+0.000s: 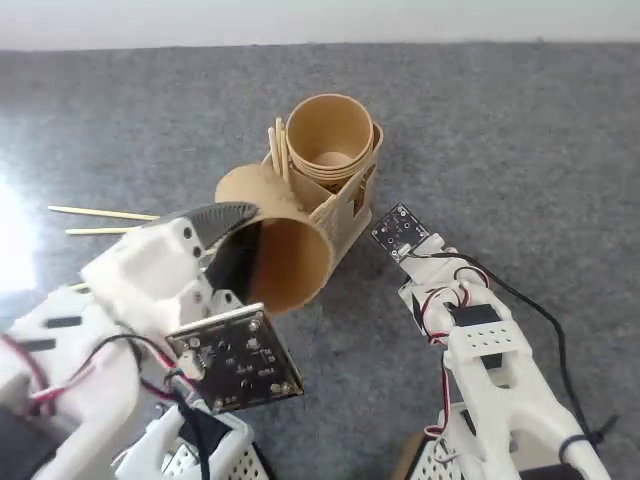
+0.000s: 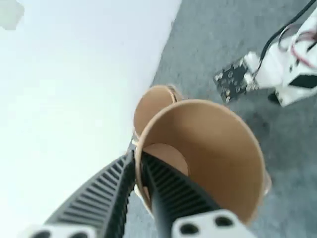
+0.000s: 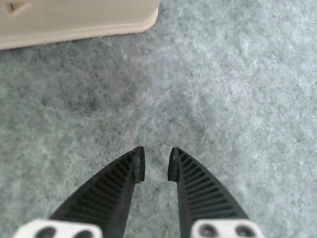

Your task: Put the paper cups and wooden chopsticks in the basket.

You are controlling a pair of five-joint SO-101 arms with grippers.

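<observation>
Left wrist view: my left gripper pinches the paper cup by its rim, one finger inside. The cup is held tilted in the air, clear of the basket, presumably for nesting. Two wooden chopsticks lie on the table well apart from the basket. My right gripper is slightly parted and empty.

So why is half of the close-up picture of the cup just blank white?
Left wrist view: most of the view to the left of the paper cup held by the left hand is blown-out white, bright wall or glare, I can't tell. High view: a glare patch at the table's left edge. Right wrist view: even light on the table before the right hand, no glare.
</observation>
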